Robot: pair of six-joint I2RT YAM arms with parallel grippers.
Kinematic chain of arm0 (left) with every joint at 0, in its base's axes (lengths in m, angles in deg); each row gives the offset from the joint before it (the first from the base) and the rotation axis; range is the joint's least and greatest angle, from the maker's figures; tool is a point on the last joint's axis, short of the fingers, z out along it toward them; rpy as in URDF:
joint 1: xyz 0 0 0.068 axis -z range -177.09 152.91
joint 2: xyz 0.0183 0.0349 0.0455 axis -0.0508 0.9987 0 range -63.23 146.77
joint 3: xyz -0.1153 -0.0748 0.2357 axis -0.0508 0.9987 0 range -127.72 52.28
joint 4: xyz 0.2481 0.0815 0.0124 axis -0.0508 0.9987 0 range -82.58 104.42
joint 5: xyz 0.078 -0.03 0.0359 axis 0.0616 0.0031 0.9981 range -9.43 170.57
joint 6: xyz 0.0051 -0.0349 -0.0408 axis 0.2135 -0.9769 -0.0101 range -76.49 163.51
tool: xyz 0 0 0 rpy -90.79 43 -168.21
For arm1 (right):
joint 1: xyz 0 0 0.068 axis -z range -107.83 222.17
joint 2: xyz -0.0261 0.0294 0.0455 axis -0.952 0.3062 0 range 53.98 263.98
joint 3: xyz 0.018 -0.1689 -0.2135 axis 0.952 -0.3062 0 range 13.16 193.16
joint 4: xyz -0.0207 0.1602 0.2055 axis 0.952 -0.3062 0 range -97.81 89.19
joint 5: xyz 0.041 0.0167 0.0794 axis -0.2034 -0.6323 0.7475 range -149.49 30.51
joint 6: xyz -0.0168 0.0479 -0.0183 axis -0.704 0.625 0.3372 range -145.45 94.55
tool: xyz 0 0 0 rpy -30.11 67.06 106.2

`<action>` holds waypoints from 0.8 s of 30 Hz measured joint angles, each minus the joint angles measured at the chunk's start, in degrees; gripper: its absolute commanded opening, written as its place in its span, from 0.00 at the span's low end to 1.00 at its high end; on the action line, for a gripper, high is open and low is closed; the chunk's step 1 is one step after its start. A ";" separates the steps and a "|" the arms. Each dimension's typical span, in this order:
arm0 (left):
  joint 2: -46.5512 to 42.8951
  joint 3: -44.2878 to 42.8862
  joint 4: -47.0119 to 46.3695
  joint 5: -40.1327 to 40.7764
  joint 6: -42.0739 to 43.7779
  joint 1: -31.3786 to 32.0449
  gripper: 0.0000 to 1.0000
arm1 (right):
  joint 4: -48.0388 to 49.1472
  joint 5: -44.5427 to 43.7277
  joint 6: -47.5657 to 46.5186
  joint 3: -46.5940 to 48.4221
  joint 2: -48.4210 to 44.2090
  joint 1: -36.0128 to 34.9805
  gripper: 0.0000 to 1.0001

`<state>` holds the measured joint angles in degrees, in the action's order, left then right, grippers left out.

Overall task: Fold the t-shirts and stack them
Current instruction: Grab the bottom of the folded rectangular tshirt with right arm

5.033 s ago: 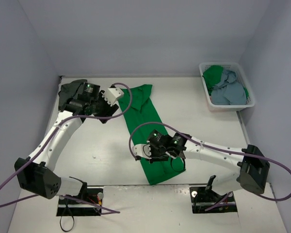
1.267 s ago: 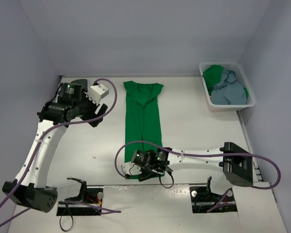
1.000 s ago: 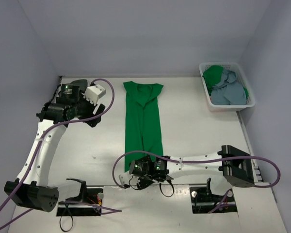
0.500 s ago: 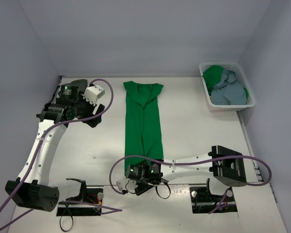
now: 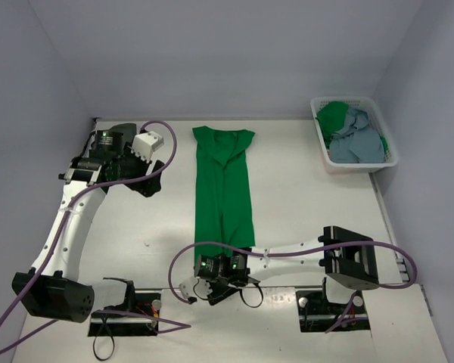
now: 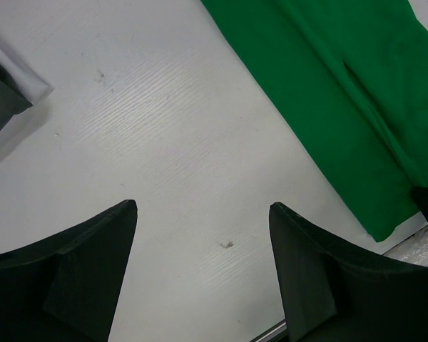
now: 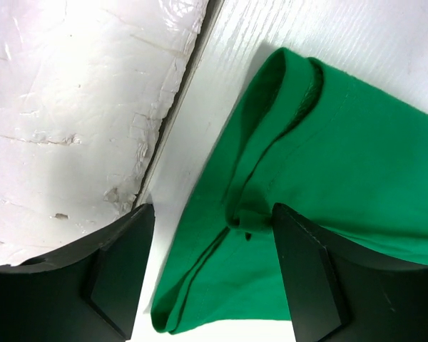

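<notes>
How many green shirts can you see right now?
2. The long green shirt lies flat mid-table; the bunched green shirt sits in the white basket at far right. Others may be hidden under that pile.

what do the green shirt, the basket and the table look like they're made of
Green shirt: soft matte knit cloth, probably cotton; it folds and shows stitched hems.
Basket: looks like white moulded plastic, with rigid thin walls.
Table: hard white board with a fine lined grain, maybe laminate or painted wood.
</notes>
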<state>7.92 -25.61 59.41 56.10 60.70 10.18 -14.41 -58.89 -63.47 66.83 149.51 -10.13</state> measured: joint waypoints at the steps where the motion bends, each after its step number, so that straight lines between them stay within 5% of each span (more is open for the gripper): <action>1: 0.15 0.00 0.00 -0.15 -0.07 -0.02 0.69 | 0.15 0.44 -0.07 0.00 0.02 0.24 0.59; 24: 4.02 -1.40 -1.09 -4.00 -1.44 -0.59 0.69 | 3.34 6.58 -2.62 2.67 3.96 4.00 0.16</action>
<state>11.95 -27.01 58.31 52.10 59.26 9.59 -11.07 -52.31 -66.09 69.50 153.46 -6.13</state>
